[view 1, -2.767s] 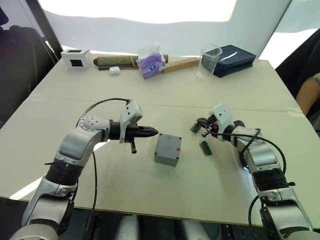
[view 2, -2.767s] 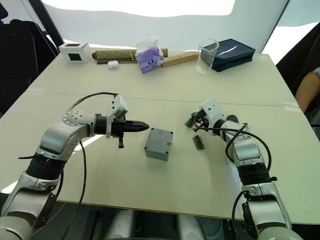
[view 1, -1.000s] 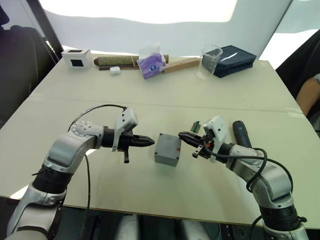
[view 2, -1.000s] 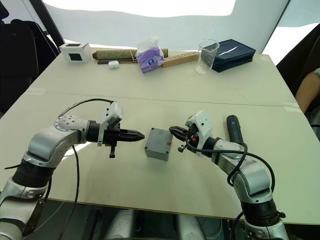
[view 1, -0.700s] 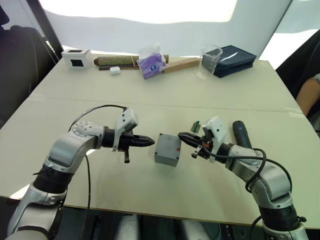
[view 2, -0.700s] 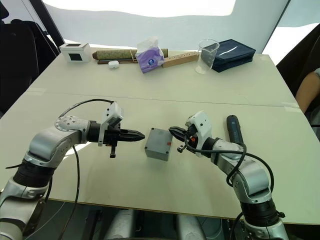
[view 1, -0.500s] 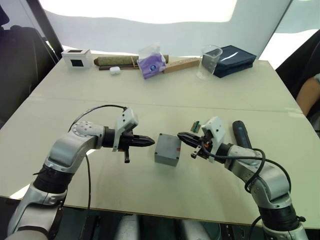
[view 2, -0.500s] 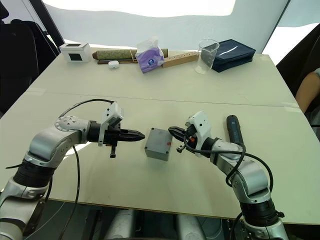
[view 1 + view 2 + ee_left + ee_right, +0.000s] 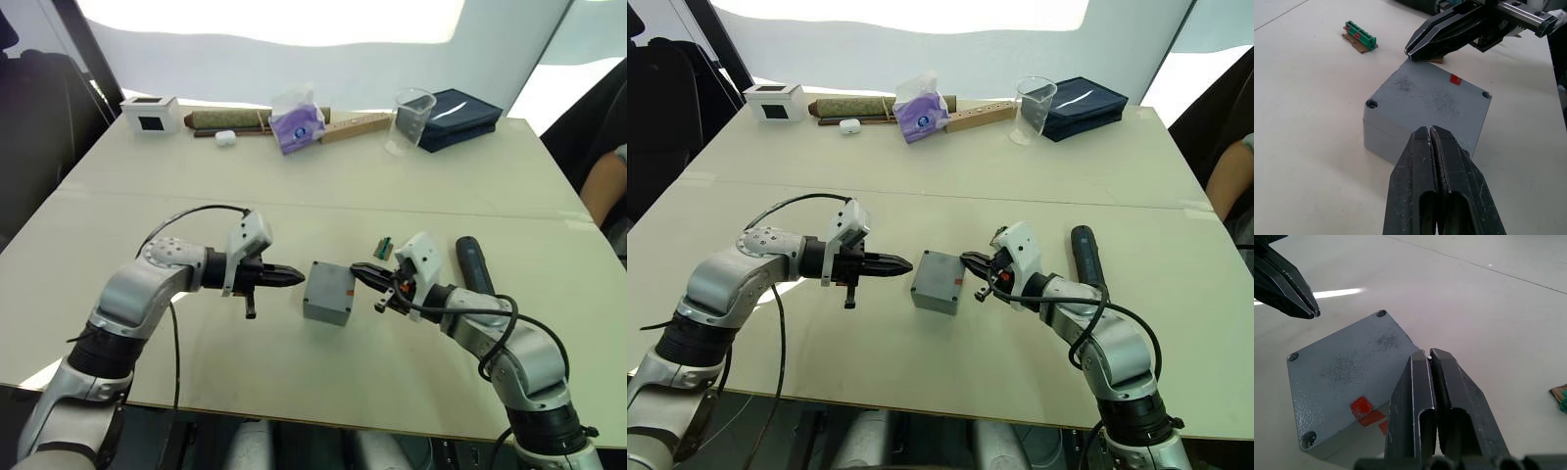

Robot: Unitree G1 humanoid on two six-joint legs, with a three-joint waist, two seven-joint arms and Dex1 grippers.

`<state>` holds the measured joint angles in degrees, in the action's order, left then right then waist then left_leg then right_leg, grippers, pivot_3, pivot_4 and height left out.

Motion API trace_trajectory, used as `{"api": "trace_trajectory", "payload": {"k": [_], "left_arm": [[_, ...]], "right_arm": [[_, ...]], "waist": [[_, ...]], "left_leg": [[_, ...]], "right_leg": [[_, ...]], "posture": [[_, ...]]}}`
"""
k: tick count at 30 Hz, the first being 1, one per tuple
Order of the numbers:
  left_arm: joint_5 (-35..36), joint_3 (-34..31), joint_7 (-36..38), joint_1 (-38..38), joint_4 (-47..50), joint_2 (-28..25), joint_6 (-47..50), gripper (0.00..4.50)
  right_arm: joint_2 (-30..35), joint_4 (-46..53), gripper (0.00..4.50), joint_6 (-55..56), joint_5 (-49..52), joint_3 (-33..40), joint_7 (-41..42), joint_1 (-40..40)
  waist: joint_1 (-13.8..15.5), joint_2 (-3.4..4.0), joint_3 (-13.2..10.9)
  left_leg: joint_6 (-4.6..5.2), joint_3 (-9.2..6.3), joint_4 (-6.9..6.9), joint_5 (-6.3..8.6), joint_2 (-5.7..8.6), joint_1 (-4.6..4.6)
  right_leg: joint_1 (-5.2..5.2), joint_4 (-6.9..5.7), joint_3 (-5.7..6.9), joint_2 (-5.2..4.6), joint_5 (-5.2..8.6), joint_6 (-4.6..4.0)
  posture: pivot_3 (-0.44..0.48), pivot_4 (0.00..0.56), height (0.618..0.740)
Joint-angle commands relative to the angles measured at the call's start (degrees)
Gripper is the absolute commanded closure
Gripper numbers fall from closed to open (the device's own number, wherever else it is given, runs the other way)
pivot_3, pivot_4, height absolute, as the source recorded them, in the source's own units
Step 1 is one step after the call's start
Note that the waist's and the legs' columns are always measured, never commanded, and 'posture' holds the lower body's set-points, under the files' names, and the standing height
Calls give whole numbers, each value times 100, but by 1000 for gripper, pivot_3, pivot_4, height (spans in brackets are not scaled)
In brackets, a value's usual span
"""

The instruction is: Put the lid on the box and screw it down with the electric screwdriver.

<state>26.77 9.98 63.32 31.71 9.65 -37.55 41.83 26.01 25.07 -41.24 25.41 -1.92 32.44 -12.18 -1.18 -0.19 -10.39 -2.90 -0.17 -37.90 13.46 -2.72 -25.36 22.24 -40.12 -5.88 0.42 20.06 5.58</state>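
Note:
The grey box (image 9: 326, 303) stands mid-table with the lid (image 9: 1425, 93) lying flat on top, a red mark near one corner. My left gripper (image 9: 299, 278) is shut and empty, its tip just short of the box's left side. On the other side my right gripper (image 9: 355, 267) is shut and empty too, its tip at the lid's right edge; whether it touches is unclear. The black electric screwdriver (image 9: 475, 264) lies on the table to the right, behind my right forearm.
Green strips (image 9: 384, 245) lie just behind the right gripper. Along the far edge stand a white box (image 9: 149, 112), a tissue pack (image 9: 296, 122), a clear cup (image 9: 411, 119) and a dark blue case (image 9: 460, 116). A person's arm (image 9: 607, 186) shows at the right edge.
The right gripper has swung from the green strips to the box's right side, uncovering the screwdriver lying behind it. The left gripper has edged back toward me. Little moved in the last second.

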Motion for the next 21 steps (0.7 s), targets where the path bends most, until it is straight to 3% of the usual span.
{"api": "trace_trajectory", "payload": {"k": [1, 9, 15, 18, 19, 21], "left_arm": [[58, -89, -18, 135, 139, -7, -19, 4500], [226, -230, 14, 364, -96, 149, 20, 4500], [261, -128, 131, 714, -225, 399, -126, 4500], [149, 133, 540, 978, -262, 446, -431, 4500], [62, 222, 704, 1059, -321, 429, -607, 4500], [-89, 374, 953, 1198, -432, 418, -922, 4500]], "right_arm": [[77, 105, 3681, 108, -9, 35, 35, 26], [421, 432, 625, -433, 429, 635, 48, -40], [1157, 670, 625, -2767, 1688, 1978, -358, -632], [2280, 295, 625, -4440, 1986, 2544, -208, -1227], [2660, 150, 308, -4846, 2021, 2559, -190, -1390], [3530, -212, 308, -5118, 2233, 2386, -77, -1392]], "waist": [[-1, 0, 0], [7, -1, 0], [3, -1, 0], [17, 2, -2], [21, 3, -2], [33, 3, -1]], "left_leg": [[0, 0, 0, 0, 0, 0], [0, 1, 0, 0, 0, 0], [0, -1, 0, 0, 0, -1], [0, 1, 0, 0, 1, -2], [0, 4, 1, 0, 1, -2], [2, 7, 4, 1, 2, -2]], "right_leg": [[0, 0, 0, 0, 0, 0], [0, 0, 0, 0, 0, 0], [-1, 1, 0, -1, 0, 0], [0, 2, -1, -2, 0, 0], [-1, 5, -1, -5, 0, 0], [-2, 11, -1, -5, 0, -1]], "posture": [[0, 150, 740], [0, 150, 740], [0, 150, 740], [0, 150, 740], [0, 150, 740], [0, 150, 740]]}}
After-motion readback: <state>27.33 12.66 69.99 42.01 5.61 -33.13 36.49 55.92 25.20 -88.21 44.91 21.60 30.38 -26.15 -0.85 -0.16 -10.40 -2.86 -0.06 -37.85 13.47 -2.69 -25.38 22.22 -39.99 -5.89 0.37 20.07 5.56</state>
